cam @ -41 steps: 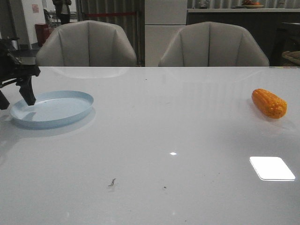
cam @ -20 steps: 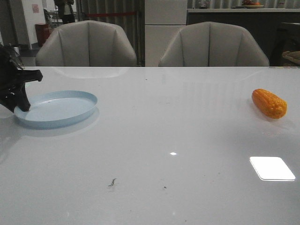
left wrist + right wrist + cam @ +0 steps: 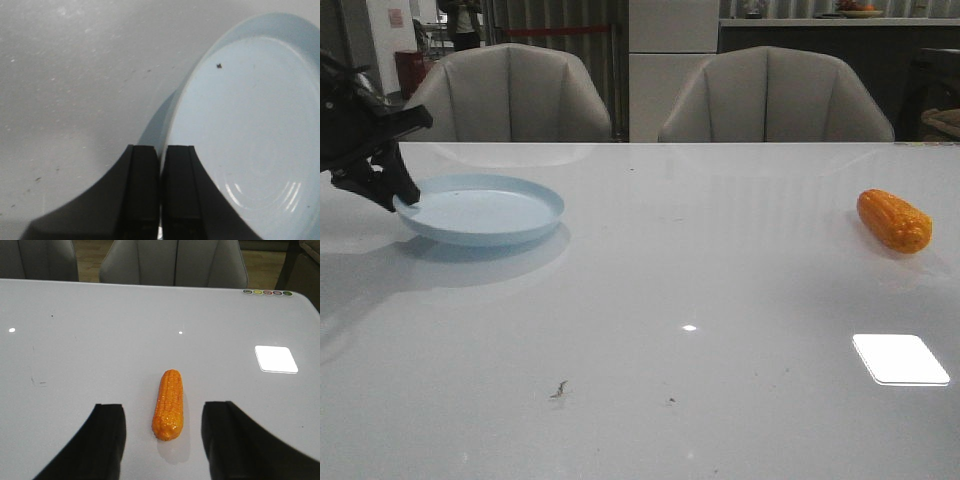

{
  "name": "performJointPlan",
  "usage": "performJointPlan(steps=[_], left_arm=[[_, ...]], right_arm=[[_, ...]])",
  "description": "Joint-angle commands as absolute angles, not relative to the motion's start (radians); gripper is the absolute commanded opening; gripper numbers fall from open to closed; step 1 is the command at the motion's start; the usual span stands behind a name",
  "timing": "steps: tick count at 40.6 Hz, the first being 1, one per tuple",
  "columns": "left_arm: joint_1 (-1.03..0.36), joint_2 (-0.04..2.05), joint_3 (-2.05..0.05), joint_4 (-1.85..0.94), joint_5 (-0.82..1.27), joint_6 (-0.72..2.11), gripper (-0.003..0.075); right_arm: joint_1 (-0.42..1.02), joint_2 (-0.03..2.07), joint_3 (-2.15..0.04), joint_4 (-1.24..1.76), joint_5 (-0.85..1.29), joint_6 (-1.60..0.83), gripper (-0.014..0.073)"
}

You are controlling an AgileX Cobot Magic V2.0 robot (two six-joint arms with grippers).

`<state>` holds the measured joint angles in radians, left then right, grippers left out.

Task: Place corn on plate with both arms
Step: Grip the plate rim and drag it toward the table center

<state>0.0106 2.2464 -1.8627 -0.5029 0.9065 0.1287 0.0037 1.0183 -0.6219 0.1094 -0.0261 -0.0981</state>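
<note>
Left wrist view shows jaws pinching the plate (image 3: 250, 125) rim.

Glossy white table (image 3: 650, 300). Corn (image 3: 894, 220) lies on it at far right; small dark specks (image 3: 560, 389) near the front edge.

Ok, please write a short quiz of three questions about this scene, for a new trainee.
1. True or false: the corn lies on the plate.
2. What does the left gripper hold? A) the corn B) the plate's rim C) nothing
3. Fill in: the right gripper is ____, one finger on each side of the corn.

Key: 1 false, the corn lies on the table, far from the plate. 2 B. 3 open.
</note>
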Motion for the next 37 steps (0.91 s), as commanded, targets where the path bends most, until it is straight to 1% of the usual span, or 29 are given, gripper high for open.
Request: performJointPlan(steps=[1, 10, 21, 27, 37], left_arm=[[-0.016, 2.185, -1.936, -0.579, 0.926, 0.125, 0.0103], [-0.133, 2.185, -1.985, -0.590, 0.947, 0.125, 0.0103], [-0.280, 2.189, -1.985, -0.583, 0.842, 0.125, 0.0103], [-0.320, 2.217, -1.985, -0.575, 0.804, 0.125, 0.0103], [-0.348, 2.261, -1.985, -0.582, 0.828, 0.125, 0.0110]], right_arm=[[0.005, 1.010, -0.661, 0.101, -0.109, -0.103, 0.0457], [0.005, 1.010, -0.661, 0.101, -0.105, -0.103, 0.0457], [0.005, 1.010, -0.661, 0.101, -0.105, -0.103, 0.0457], [0.005, 1.010, -0.661, 0.101, -0.105, -0.103, 0.0457], [0.005, 1.010, -0.661, 0.101, -0.105, -0.103, 0.0457]])
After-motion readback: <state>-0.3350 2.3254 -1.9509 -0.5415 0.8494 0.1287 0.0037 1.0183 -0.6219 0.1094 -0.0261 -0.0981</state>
